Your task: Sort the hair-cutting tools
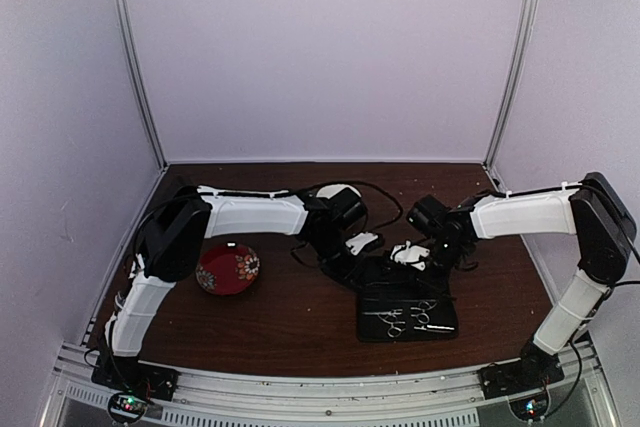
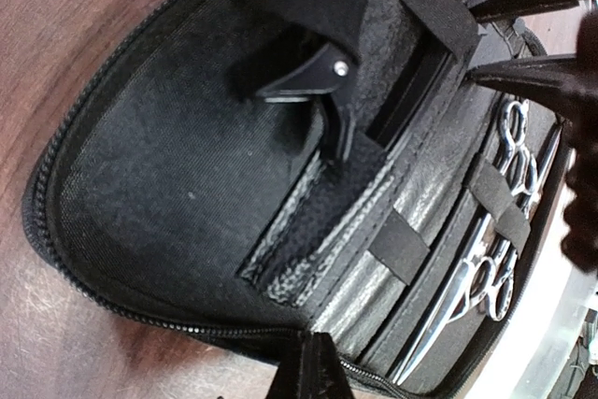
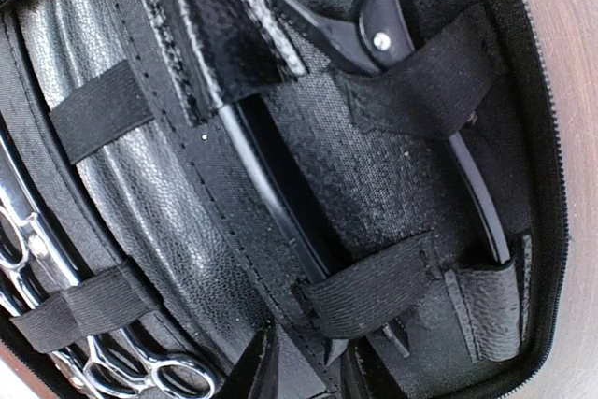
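Observation:
A black case [image 1: 372,277] lies open on the table. Two silver scissors [image 1: 405,320] sit under elastic straps in its near half; they also show in the left wrist view [image 2: 500,231] and the right wrist view [image 3: 56,268]. A thin black stick-like tool [image 3: 280,203] lies under straps in the far half, beside a black clip [image 3: 374,30]. My right gripper [image 3: 313,371] is open, its fingers either side of the stick's tip. My left gripper [image 2: 313,371] looks shut at the case's zippered edge.
A red patterned plate [image 1: 228,269] sits on the table left of the case, near the left arm. Cables lie behind the grippers. The right gripper's fingers [image 2: 523,72] show over the case's far half in the left wrist view.

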